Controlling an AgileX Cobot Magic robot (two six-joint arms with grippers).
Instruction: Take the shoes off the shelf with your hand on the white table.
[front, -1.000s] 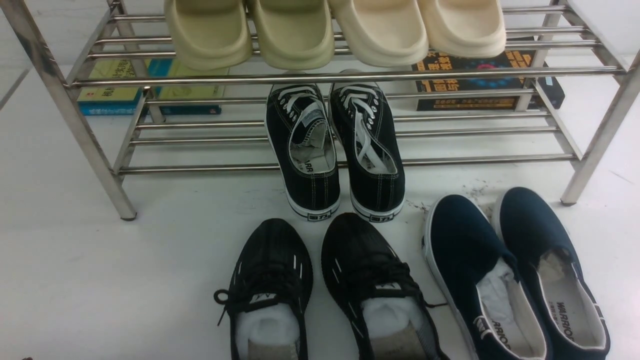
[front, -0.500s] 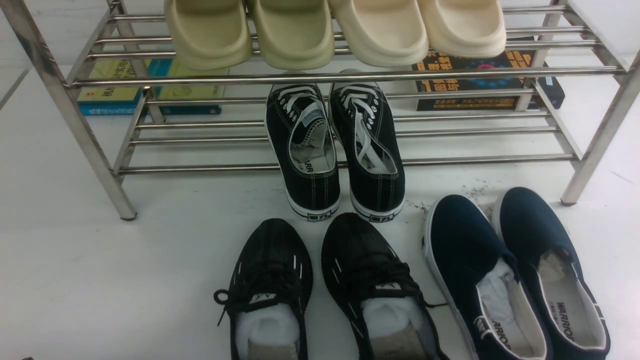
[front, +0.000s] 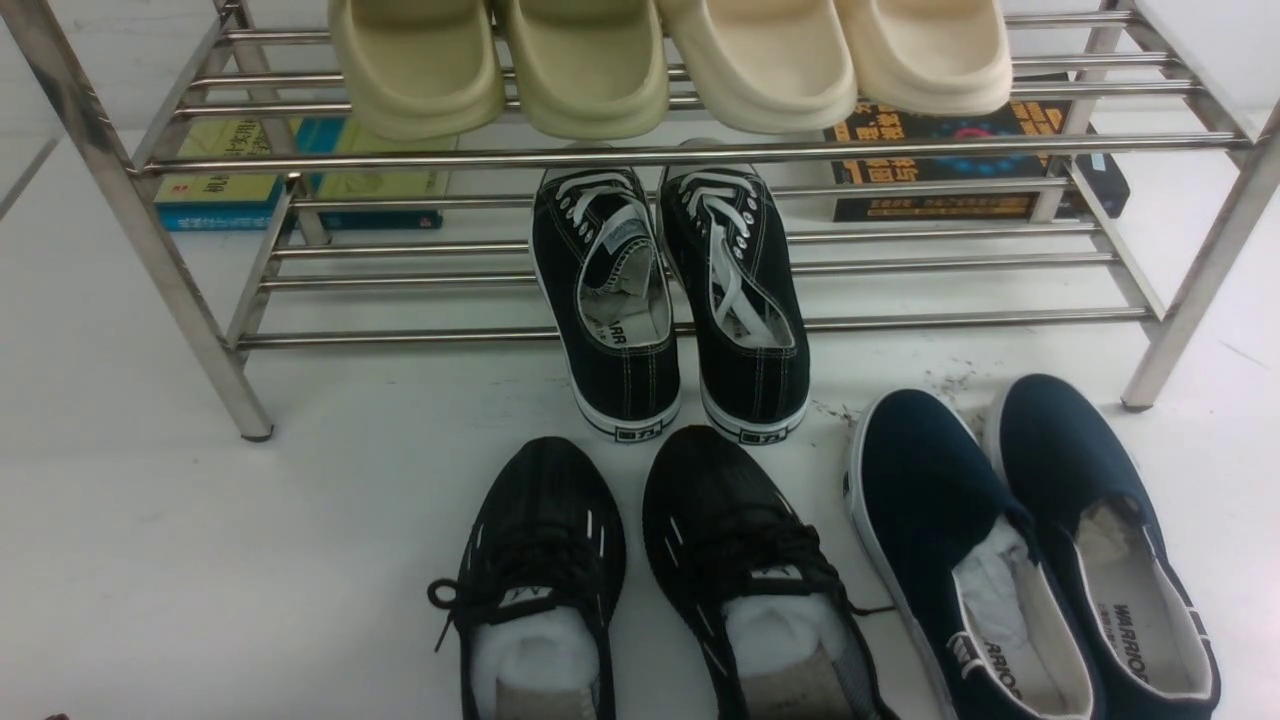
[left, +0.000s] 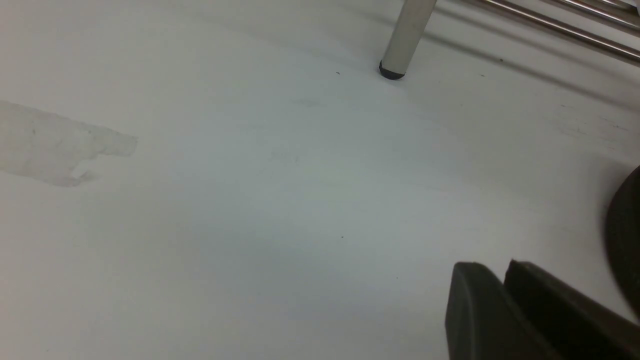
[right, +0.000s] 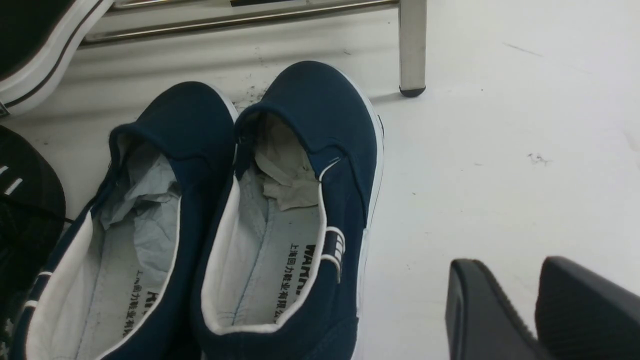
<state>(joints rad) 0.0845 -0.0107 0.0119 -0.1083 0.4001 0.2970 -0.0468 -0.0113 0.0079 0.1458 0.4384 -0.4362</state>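
Right tool (right: 537, 305) shows only in its own wrist view, its two black fingers (right: 480, 310) standing slightly apart with a narrow gap and nothing between them. It hangs over the white surface (right: 500, 165) just beside the navy slip-ons (right: 280, 210), on the side of the outer shoe away from the black mesh trainers (front: 660, 580); it touches neither shoe. The slip-ons lie side by side on the surface in front of the shelf (front: 690, 152), near its front right leg (right: 412, 50), toes toward it, with crumpled paper inside.

Left tool (left: 505, 310) appears only in the left wrist view: two dark fingers nearly together, a thin slit between them, holding nothing, above bare surface near the shelf's other front leg (left: 405, 37).

Only the front view gives the whole layout: black lace-up sneakers (front: 670, 300) resting on the lower tier with heels overhanging, pale slippers (front: 670, 60) on the upper tier, books (front: 300, 175) behind the shelf. Neither tool is seen there.

Compared with a second ago, the front view shows no change; every shoe lies where it did.
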